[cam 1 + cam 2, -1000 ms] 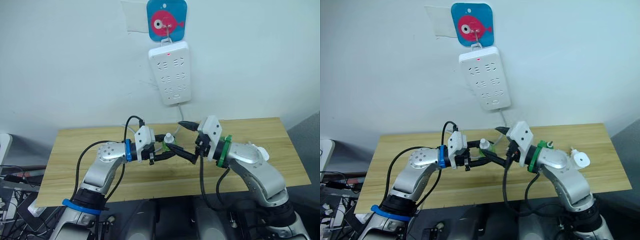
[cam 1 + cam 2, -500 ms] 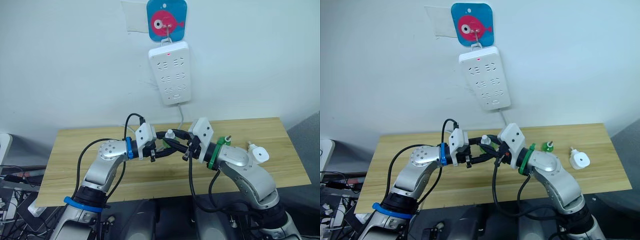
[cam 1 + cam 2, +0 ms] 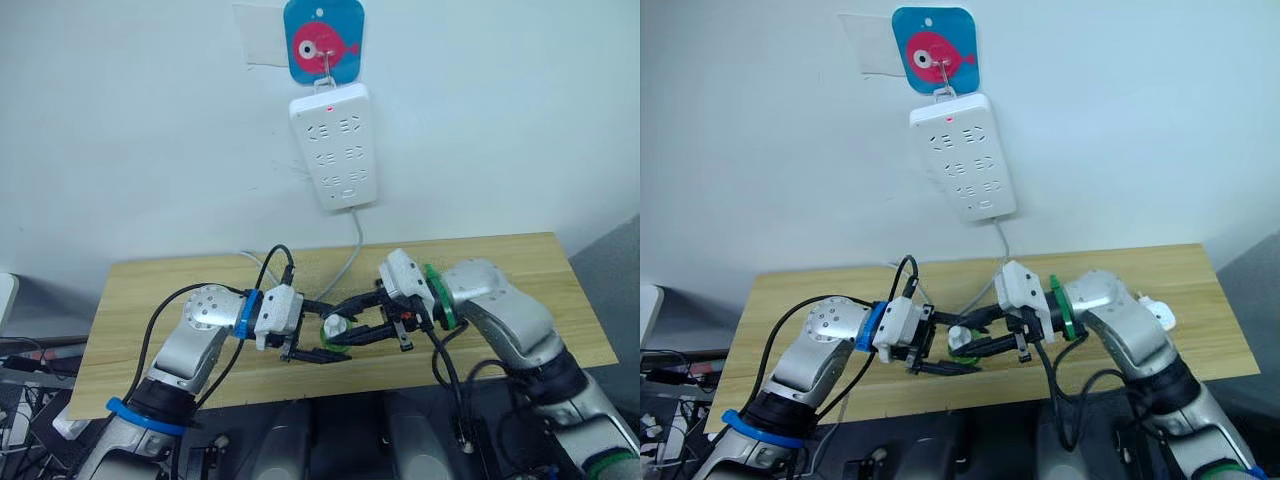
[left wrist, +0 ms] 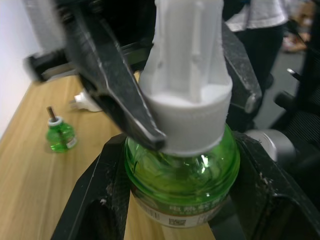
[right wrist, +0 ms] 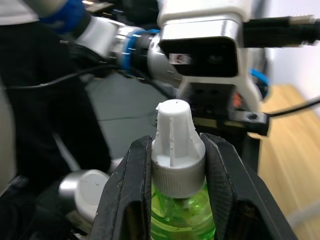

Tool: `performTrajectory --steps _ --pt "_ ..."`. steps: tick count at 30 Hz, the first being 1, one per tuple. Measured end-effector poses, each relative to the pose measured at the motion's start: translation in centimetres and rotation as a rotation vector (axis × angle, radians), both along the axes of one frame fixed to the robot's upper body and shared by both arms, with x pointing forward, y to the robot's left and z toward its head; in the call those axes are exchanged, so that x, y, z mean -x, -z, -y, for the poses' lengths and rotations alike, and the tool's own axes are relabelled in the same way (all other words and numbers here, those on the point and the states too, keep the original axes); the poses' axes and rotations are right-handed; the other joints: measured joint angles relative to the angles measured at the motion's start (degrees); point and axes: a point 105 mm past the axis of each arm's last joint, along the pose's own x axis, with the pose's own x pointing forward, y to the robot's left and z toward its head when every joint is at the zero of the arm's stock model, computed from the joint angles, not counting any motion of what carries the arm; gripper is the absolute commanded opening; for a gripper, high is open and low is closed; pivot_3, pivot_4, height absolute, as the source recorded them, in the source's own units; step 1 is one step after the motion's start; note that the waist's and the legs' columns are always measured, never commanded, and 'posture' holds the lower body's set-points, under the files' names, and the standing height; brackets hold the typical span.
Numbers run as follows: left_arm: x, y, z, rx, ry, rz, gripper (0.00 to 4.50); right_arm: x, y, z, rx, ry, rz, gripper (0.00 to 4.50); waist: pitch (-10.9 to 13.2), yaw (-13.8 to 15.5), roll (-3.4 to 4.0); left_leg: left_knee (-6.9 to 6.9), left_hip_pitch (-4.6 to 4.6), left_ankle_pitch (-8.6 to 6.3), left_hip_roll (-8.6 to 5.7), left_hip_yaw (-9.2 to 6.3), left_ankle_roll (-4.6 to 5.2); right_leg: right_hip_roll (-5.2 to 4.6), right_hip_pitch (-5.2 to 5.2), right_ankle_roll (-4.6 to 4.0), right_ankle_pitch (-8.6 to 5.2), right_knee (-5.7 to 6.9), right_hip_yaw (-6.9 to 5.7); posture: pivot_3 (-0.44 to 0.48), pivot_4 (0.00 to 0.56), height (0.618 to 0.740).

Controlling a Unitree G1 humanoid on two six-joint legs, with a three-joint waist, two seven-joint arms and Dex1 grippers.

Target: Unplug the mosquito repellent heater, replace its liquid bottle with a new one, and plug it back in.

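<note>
With the left gripper (image 4: 182,200) clamped on the green bottle (image 4: 182,172) and the right gripper (image 5: 172,165) pinching its white cap (image 5: 175,150), uneven twisting risked spillage; the heater (image 3: 1157,316) lay at three o'clock.

Bottle (image 3: 334,329) between left hand (image 3: 325,335), right hand (image 3: 350,318); power strip (image 3: 334,144) behind.

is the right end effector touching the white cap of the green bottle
Touching. The right wrist view shows the right end effector with both fingers pressed against the white cap of the green bottle.
</note>
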Motion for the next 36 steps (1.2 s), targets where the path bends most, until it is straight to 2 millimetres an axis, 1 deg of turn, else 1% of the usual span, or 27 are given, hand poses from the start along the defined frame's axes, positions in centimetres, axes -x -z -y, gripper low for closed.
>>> performTrajectory --steps 1,4,5,6,8,9,11,12,14,16,19,23,26,32,36 --pt "-0.3 -0.2 0.0 -0.001 -0.006 0.013 2.27 -0.5 -0.1 -0.2 -0.007 -0.009 0.001 2.04 0.0 0.01 0.0 0.0 -0.01 0.01 -0.01 -0.01 -0.01 0.0 0.0 0.0 0.0 -0.01 -0.01 -0.037 0.247 0.74" --pt "-0.6 -0.7 0.3 0.012 0.001 0.033 2.27 -1.2 -0.7 -0.6 -0.014 -0.025 0.017 3.03 0.0 0.29 0.0 0.01 -0.04 0.02 -0.04 -0.01 -0.04 -0.02 -0.02 0.01 0.01 -0.06 0.0 -0.036 0.244 0.74" --pt "-0.6 -0.7 0.4 0.011 -0.001 0.032 2.27 -1.4 -0.9 -0.4 -0.016 -0.018 0.023 3.46 0.0 0.43 0.0 0.01 -0.05 0.02 -0.05 -0.01 -0.04 -0.02 -0.02 0.01 0.0 -0.09 0.0 -0.036 0.244 0.74" --pt "-0.6 -0.5 0.5 0.006 0.0 0.026 2.27 -1.5 -1.0 -0.1 -0.018 -0.007 0.028 3.83 0.0 0.6 0.0 0.01 -0.06 0.02 -0.05 -0.01 -0.04 -0.03 -0.02 0.0 0.0 -0.11 0.01 -0.036 0.244 0.74" --pt "-0.5 -0.1 0.7 -0.003 -0.009 0.009 2.27 -1.9 -1.4 1.3 -0.014 0.041 0.05 4.47 0.0 0.95 0.0 0.02 -0.1 0.02 -0.06 0.0 -0.04 -0.03 -0.07 0.01 0.0 -0.11 0.01 -0.046 0.242 0.74" --pt "-0.6 0.1 0.6 0.002 -0.03 -0.002 2.27 -1.9 -1.4 2.8 -0.005 0.09 0.066 4.47 -0.02 1.21 -0.02 0.02 -0.1 0.02 -0.05 -0.04 -0.04 -0.03 -0.05 0.0 0.0 -0.11 -0.02 -0.05 0.241 0.74" --pt "-0.7 0.4 0.5 0.009 -0.067 -0.022 2.27 -1.6 -1.0 4.0 0.007 0.143 0.073 4.47 -0.03 1.34 0.0 0.01 -0.1 0.02 -0.04 -0.05 -0.04 -0.04 -0.06 0.0 0.0 -0.09 -0.01 -0.058 0.237 0.74" --pt "-0.9 0.5 0.3 0.016 -0.098 -0.035 2.27 -1.3 -0.7 4.5 0.007 0.183 0.069 4.47 -0.03 1.28 -0.01 0.01 -0.09 0.02 -0.03 -0.03 -0.04 -0.03 -0.07 0.0 0.0 -0.06 0.03 -0.065 0.238 0.74" --pt "-1.3 0.6 0.2 0.03 -0.16 -0.057 2.27 -0.9 -0.5 4.6 -0.004 0.262 0.07 4.47 -0.05 0.97 0.02 0.01 -0.06 0.02 -0.02 0.05 -0.04 -0.03 -0.13 0.0 0.01 0.07 0.12 -0.068 0.241 0.74" --pt "-1.8 0.4 0.3 0.059 -0.225 -0.068 2.27 -0.7 -0.5 4.2 -0.023 0.358 0.09 4.47 -0.08 0.69 0.01 0.01 0.0 0.02 -0.01 0.07 -0.04 -0.03 -0.14 0.0 0.0 0.21 0.21 -0.075 0.242 0.74" --pt "-2.6 0.2 0.3 0.081 -0.313 -0.063 2.27 -0.8 -1.2 2.9 -0.083 0.49 0.131 4.47 -0.1 0.64 0.01 0.01 0.01 0.06 -0.02 0.07 -0.1 -0.03 -0.2 -0.01 -0.01 0.4 0.27 -0.075 0.242 0.74" --pt "-3.2 0.2 0.3 0.098 -0.381 -0.076 2.27 -2.0 -1.5 1.6 -0.129 0.645 0.154 4.47 -0.13 0.65 0.0 0.02 0.01 0.07 -0.05 0.12 -0.12 -0.03 -0.21 -0.01 -0.01 0.39 0.24 -0.081 0.249 0.74" --pt "-3.3 0.1 0.6 0.112 -0.39 -0.079 2.27 -2.4 -1.2 0.8 -0.131 0.684 0.158 4.47 -0.13 0.62 0.0 0.02 0.01 0.07 -0.05 0.16 -0.12 -0.03 -0.22 -0.01 -0.01 0.38 0.25 -0.079 0.25 0.74" --pt "-3.5 -0.4 0.8 0.112 -0.384 -0.057 2.27 -3.0 -0.8 0.7 -0.115 0.731 0.167 4.47 -0.13 0.62 0.0 0.02 0.02 0.07 -0.05 0.16 -0.12 -0.02 -0.22 -0.01 -0.01 0.39 0.24 -0.081 0.251 0.74" --pt "-3.6 -0.3 0.9 0.113 -0.388 -0.058 2.27 -3.4 -0.3 1.5 -0.086 0.75 0.163 4.47 -0.13 0.59 0.0 0.02 0.02 0.07 -0.04 0.18 -0.12 -0.02 -0.22 -0.01 -0.01 0.39 0.24 -0.081 0.252 0.74"
